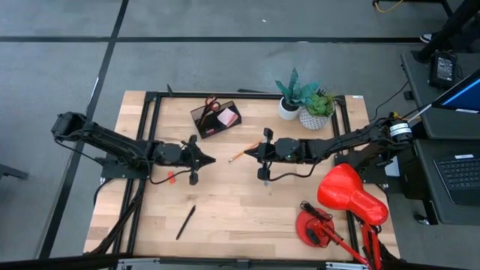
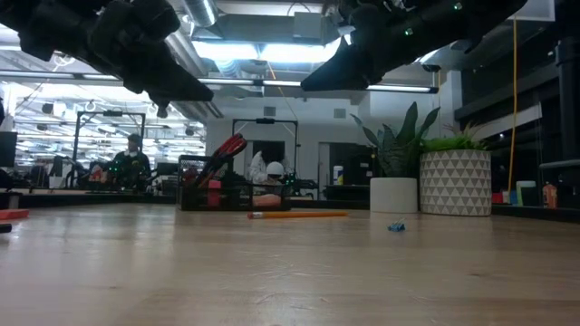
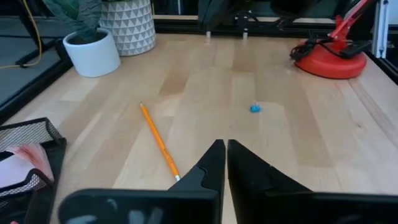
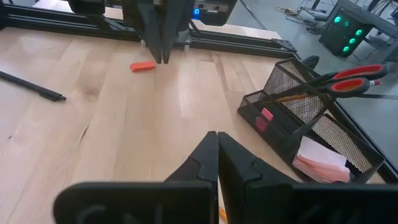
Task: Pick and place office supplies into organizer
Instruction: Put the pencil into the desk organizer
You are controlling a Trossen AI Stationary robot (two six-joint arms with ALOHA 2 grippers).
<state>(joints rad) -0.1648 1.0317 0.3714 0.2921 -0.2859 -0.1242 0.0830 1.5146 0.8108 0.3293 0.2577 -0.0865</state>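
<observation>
Your left gripper (image 1: 212,159) hangs above the table (image 1: 240,217) with its fingers pressed together and nothing between them. Your right gripper (image 1: 246,154) faces it, also closed and empty. The pencil (image 1: 237,156) lies flat on the wood between the two tips, its near end just beside the right gripper and a little short of the left one. The organizer (image 1: 214,120) sits past the pencil toward the table's far edge, already holding the scissors (image 1: 211,103) upright and the pink pad (image 1: 227,117). A red eraser (image 1: 170,178) lies on the near side of the pencil, under your left arm. The black pen (image 1: 185,222) lies further toward the near edge, well apart from both grippers.
</observation>
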